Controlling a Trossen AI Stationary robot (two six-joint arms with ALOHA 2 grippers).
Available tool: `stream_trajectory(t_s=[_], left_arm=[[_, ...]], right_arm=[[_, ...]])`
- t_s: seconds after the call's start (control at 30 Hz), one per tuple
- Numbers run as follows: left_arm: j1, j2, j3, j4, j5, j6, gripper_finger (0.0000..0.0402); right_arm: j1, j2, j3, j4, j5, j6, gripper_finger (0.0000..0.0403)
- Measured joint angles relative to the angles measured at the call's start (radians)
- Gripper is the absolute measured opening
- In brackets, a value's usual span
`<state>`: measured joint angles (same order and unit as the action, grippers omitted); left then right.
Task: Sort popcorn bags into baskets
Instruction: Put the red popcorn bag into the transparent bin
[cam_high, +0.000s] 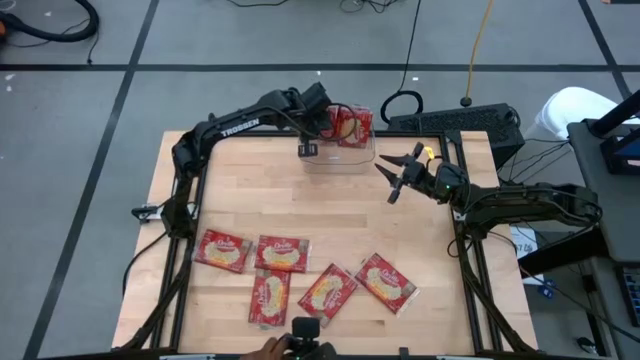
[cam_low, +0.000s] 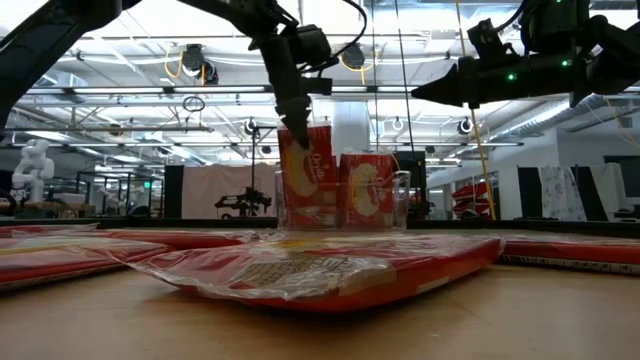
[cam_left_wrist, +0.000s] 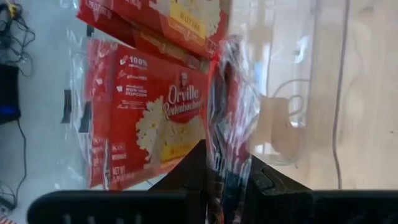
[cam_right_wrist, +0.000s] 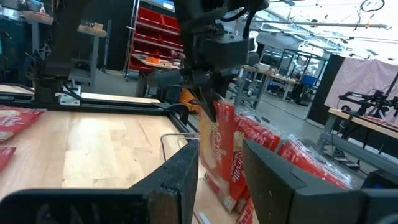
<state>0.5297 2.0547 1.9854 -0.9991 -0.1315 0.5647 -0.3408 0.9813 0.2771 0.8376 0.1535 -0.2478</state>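
Observation:
The clear basket (cam_high: 340, 162) stands at the table's far middle, with red popcorn bags (cam_low: 366, 190) upright inside it. My left gripper (cam_high: 318, 122) reaches over it from the left, shut on another red popcorn bag (cam_low: 305, 178) that stands within the basket's walls (cam_low: 402, 200). Several more bags (cam_high: 282, 254) lie flat on the near half of the table. My right gripper (cam_high: 396, 176) hovers open just right of the basket, holding nothing. My left gripper pinches the bag's top edge (cam_left_wrist: 227, 163) between its two fingers, on the crinkled clear wrapper. The fingers (cam_low: 294, 128) slant down at it from above and from the table's left. The bag hangs upright below them, its lower part inside the basket beside the other bags.
A black keyboard-like device (cam_high: 455, 122) and cables sit at the far right edge. The black frame rails (cam_high: 190, 230) run along both sides of the table. A person's hand (cam_high: 270, 348) shows at the near edge beside the low camera. Bare wood lies between the basket and the flat bags.

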Motion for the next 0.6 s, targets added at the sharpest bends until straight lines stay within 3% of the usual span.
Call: stream_trajectory(t_s=[0.6], left_arm=[[0.022,0.016,-0.001,0.063,-0.033,0.067,0.0047]], right_arm=[[0.0,0.0,0.0,0.003,0.0,0.0,0.0116]])
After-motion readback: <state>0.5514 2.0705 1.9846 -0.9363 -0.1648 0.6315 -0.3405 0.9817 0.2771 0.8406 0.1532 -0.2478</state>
